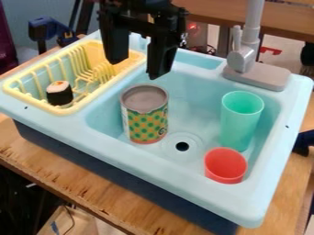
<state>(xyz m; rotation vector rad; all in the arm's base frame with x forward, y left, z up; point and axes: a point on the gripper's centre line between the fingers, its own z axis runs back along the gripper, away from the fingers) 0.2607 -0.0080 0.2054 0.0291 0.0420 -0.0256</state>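
The black gripper hangs at the top of the view, over the back left part of the sink, with its fingers apart and nothing between them. Below it, a can with a green and yellow dotted label stands upright in the basin. A green cup stands upright at the basin's right side. Nearer the front right corner is a red cup. In the yellow dish rack, at its left part, lies a black and white sushi piece.
The light blue sink rests on a wooden table. A grey faucet rises at the back right. The basin's drain lies between the can and the red cup.
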